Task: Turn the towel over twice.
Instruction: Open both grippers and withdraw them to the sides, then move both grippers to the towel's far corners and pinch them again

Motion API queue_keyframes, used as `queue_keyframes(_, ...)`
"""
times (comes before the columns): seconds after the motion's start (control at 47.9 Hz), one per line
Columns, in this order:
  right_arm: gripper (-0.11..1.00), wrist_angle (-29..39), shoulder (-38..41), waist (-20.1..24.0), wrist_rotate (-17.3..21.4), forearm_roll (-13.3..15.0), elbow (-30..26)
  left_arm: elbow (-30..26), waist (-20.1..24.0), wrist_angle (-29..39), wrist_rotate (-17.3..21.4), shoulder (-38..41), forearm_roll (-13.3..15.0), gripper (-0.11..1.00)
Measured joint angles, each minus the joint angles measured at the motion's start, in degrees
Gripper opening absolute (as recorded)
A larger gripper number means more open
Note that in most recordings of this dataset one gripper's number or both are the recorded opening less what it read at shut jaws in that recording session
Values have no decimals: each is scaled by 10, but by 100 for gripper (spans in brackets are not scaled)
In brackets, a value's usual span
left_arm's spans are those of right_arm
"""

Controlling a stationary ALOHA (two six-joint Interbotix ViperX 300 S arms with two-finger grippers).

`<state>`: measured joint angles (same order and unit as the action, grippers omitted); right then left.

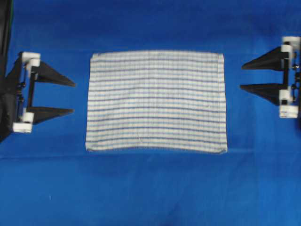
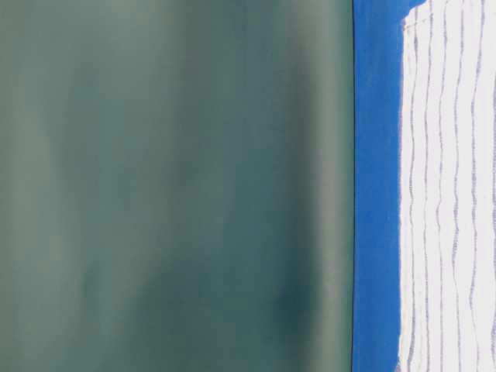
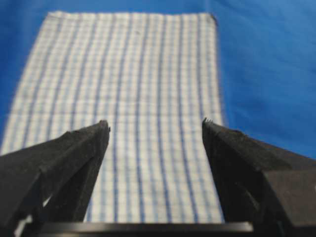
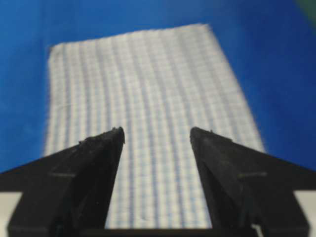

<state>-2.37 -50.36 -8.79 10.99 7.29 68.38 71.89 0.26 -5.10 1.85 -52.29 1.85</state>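
Towel (image 1: 156, 101) lay flat and spread at the middle of the blue table (image 1: 150, 193). Left gripper (image 1: 74, 98) at nine o'clock and right gripper (image 1: 241, 76) at three stood wide and empty, apparently backed clear of the cloth.

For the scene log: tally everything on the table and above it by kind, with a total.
Towel, striped, lying flat: 1
Blue table covering: 1
Grippers, jaws open, nothing held: 2, the left gripper and the right gripper
Total: 4

Blue table covering (image 1: 150, 193) — towel (image 1: 156, 101) flat
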Motion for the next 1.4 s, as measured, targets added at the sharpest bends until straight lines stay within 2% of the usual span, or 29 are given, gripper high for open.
queue_keyframes(0.23,64,-26,-42,-18,4,4,51,49,18,-17,0,-67,0,71)
queue_keyframes(0.668,64,-35,-41,-18,7,3,52,54,28,-18,0,-71,0,72)
queue_keyframes(0.856,64,-35,-25,-33,7,3,42,54,45,-47,0,-61,0,72)
queue_keyframes(1.128,64,-40,75,-114,8,3,11,53,109,-109,0,45,0,72)
queue_keyframes(1.4,64,-60,251,-188,4,3,-33,36,182,-195,0,214,0,76)
